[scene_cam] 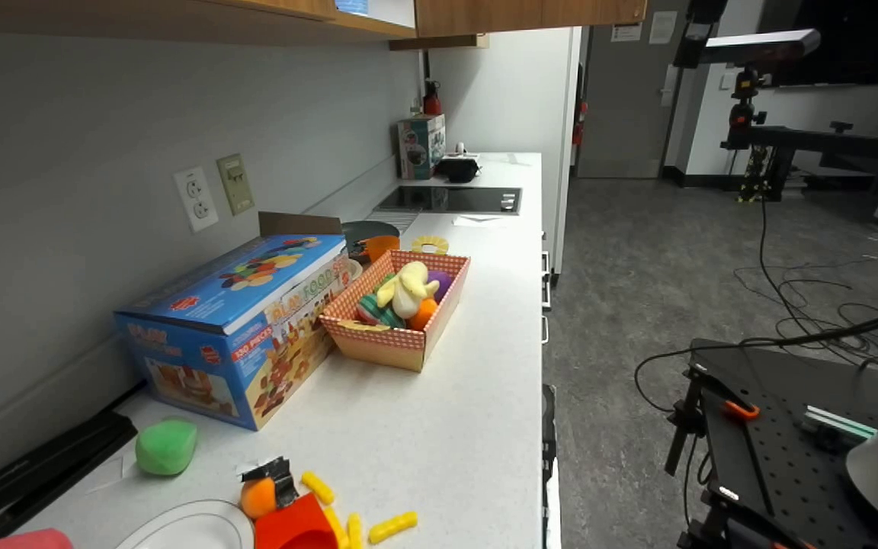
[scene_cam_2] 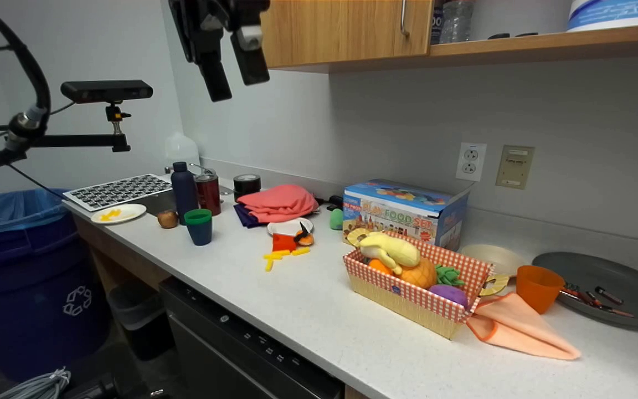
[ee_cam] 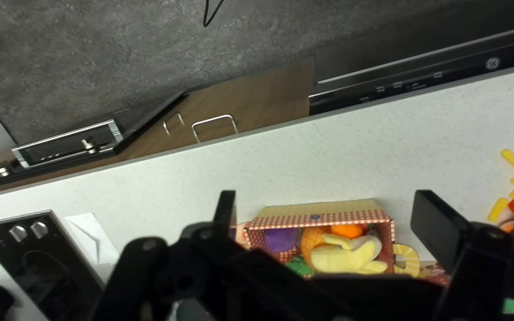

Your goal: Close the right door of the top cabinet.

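Up close, in the wrist view, the gripper (ee_cam: 328, 214) has its fingers (ee_cam: 437, 227) released and wide apart; its dark linkage melts into shadow at the lower edge and covers part of the gingham-lined basket (ee_cam: 319, 207). In an exterior view the gripper is cut off by the top edge. Under the near side of the white countertop (scene_cam_2: 297, 299), the dishwasher (scene_cam_2: 230, 341) bears a round GE badge, its other markings too small to read. On the right, a dark gray plate (scene_cam_2: 618, 271) runs past the frame; an orange cup (scene_cam_2: 538, 288) hides part of its rim, and the small cylinders (scene_cam_2: 590, 299) on it are hard to make out. In the basket a plush banana (scene_cam_2: 394, 249) overlaps a plush orange (scene_cam_2: 379, 266) and a pineapple (scene_cam_2: 421, 272). Just beyond stands the blue toy box (scene_cam_2: 402, 210), its lower front partly hidden, lettered "PLAY FOOD SET" and "130 PIECES". Over on the left, a blue bin (scene_cam_2: 14, 288) carries a recycling symbol; farther back, a pale jug (scene_cam_2: 181, 148) fades into the wall (scene_cam_2: 297, 127).

High up, the top cabinet (scene_cam: 142, 19) runs out of frame in both exterior views. Its right door (scene_cam: 515, 15) stands open beside an exposed bay (scene_cam_2: 524, 16), only a tan strip of it showing; on a partly hidden dark item (scene_cam_2: 436, 22) in the bay, "00" can be read. Farthest off, papers (scene_cam: 662, 27) on a gray door (scene_cam: 622, 114) are illegible.
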